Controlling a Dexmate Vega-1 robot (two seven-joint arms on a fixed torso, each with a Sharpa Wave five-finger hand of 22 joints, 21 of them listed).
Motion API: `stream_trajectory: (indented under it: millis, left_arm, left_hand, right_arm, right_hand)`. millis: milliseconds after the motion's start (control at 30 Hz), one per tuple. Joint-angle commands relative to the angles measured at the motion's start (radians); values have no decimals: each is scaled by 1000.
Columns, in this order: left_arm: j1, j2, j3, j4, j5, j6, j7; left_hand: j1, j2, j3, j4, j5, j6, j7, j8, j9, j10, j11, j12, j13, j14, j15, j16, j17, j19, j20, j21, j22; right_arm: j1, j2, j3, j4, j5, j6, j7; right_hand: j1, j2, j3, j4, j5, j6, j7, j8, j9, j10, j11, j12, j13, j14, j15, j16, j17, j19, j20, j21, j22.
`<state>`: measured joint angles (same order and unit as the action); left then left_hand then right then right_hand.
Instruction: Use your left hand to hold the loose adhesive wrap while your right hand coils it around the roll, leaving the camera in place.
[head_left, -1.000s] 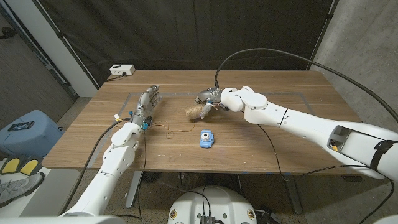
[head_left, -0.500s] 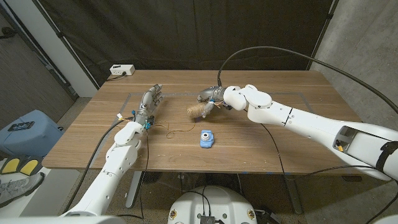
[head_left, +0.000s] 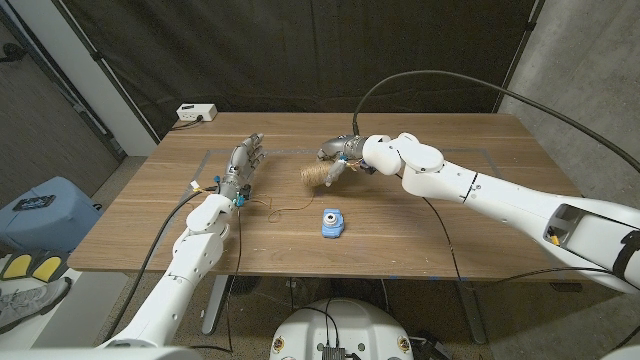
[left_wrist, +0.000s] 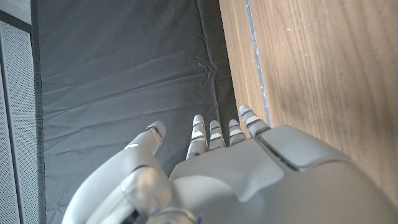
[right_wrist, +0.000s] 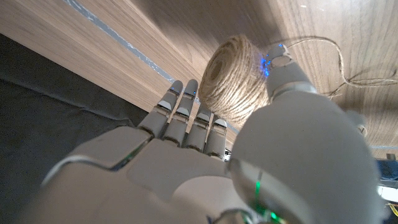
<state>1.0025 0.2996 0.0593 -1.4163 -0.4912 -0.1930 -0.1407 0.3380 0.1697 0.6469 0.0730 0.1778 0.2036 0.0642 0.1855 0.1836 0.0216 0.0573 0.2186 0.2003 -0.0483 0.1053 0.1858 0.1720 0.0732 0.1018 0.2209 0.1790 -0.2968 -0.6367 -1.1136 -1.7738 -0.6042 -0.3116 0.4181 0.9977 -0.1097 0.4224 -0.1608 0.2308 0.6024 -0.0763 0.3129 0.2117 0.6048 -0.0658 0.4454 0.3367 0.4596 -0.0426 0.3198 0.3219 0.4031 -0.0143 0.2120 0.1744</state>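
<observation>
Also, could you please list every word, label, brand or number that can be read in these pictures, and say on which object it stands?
None can be read.
The blue camera: no legible marking.
The white box at the table's far left corner: too small to read.
The twine roll, held by the right hand: no label.
The blue container on the floor: its dark label is too blurred.

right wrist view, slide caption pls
Right hand grips the twine roll above the wooden table, loose strand trailing off.

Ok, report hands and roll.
Right hand grips roll. Left hand open, off the loose strand. Camera sits clear.
</observation>
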Motion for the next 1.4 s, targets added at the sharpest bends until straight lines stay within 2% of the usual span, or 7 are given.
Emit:
stream_trajectory:
  millis: [33,100,167,200,667,1100,1400]
  left_arm:
    - [-9,6,8,-10,0,-3,-5]
    - [-9,6,8,-12,0,-2,-5]
    - [-8,8,9,-14,-2,2,-6]
    - [-8,8,9,-13,-3,4,-6]
    - [-22,15,16,0,2,0,-18]
    - [-57,27,39,32,8,-10,-42]
    - [-66,33,50,39,10,-16,-46]
  left_hand:
    - [-3,0,6,-5,-1,8,-2,6,3,4,-3,3,2,9,4,-4,2,10,3,-5,4]
    - [-3,0,6,-5,-1,8,-2,6,3,5,-5,3,2,9,4,-4,3,10,3,-5,4]
    - [-3,0,7,-6,-1,9,-2,6,3,4,-3,3,2,10,3,-4,2,10,3,-5,4]
    - [-3,0,7,-7,-1,8,-2,6,3,4,-3,3,2,10,3,-4,2,10,3,-5,4]
    - [3,3,11,-17,2,8,-1,5,3,4,2,2,2,10,4,-4,1,11,4,-6,4]
    - [45,11,41,-72,31,32,-11,10,2,11,-13,2,0,10,-12,-5,0,13,-12,-10,1]
    - [65,-2,49,-106,46,40,-16,11,1,12,-18,1,-1,10,-19,-6,-1,12,-17,-13,0]
  right_arm:
    - [-9,-15,19,-41,-1,-12,-12]
    - [-9,-17,22,-46,0,-12,-12]
    - [-9,-20,25,-52,2,-12,-12]
    - [-9,-21,26,-55,0,-13,-11]
    - [-9,-36,54,-66,26,-3,-20]
    - [-14,-54,81,-89,54,-1,-27]
    - [-20,-68,99,-100,69,-9,-34]
  right_hand:
    - [11,21,7,6,5,20,-8,9,3,46,-36,8,3,12,-119,5,4,6,0,-2,5]
    - [11,23,6,6,5,22,-7,10,3,46,-35,8,3,13,-118,7,5,6,0,-2,5]
    - [13,24,1,6,3,24,-6,8,3,62,-59,15,4,14,-119,10,10,6,1,-3,5]
    - [13,24,1,7,3,25,-6,8,3,61,-61,14,4,14,-118,10,11,6,1,-2,5]
    - [17,26,-2,6,2,39,-6,10,3,80,-68,22,5,30,-122,16,16,11,2,-1,5]
    - [22,30,-7,7,-1,48,-4,10,3,87,-65,25,5,36,-123,23,25,12,3,-2,6]
    - [21,31,-13,8,-3,50,-2,8,3,91,-66,27,6,39,-122,27,30,12,5,-2,6]
